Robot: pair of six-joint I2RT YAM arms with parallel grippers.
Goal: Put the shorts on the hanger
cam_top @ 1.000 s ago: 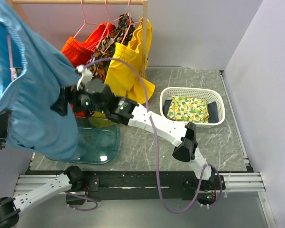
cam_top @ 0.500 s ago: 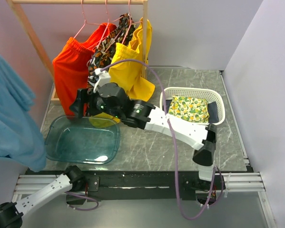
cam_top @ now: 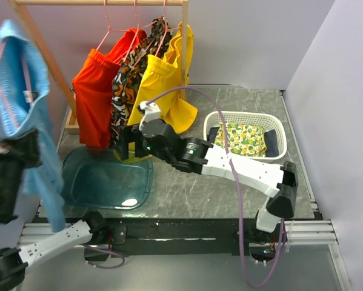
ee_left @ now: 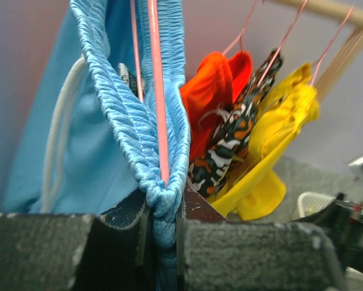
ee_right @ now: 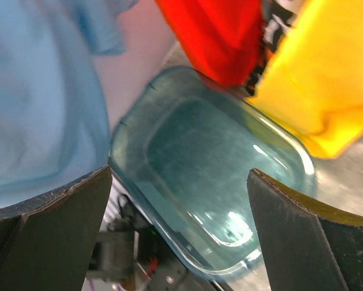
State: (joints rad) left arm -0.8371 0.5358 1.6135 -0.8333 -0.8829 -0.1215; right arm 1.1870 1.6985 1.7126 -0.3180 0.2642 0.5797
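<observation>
The sky-blue shorts (cam_top: 22,85) hang high at the far left, their ribbed waistband stretched over the thin pink hanger (cam_top: 27,74). In the left wrist view the hanger (ee_left: 157,91) runs inside the folded waistband of the shorts (ee_left: 93,157), and a white drawstring (ee_left: 57,139) loops beside it. My left gripper (ee_left: 162,224) is shut on that waistband fold just below the wire's end; from above the left gripper (cam_top: 23,151) is a dark mass in front of the cloth. My right gripper (cam_top: 124,149) stands wide open and empty above a teal glass dish (ee_right: 217,157), to the right of the shorts (ee_right: 42,103).
A wooden rack (cam_top: 99,2) at the back carries orange shorts (cam_top: 93,91), a patterned garment (cam_top: 128,85) and yellow shorts (cam_top: 163,79) on pink hangers. The teal dish (cam_top: 108,182) lies front left. A white basket (cam_top: 278,130) with yellow-green cloth (cam_top: 245,139) sits right.
The shorts have swung from covering the left of the view to hanging high at the far left, waistband up. My right arm has drawn back rightward and nearer, staying open.
</observation>
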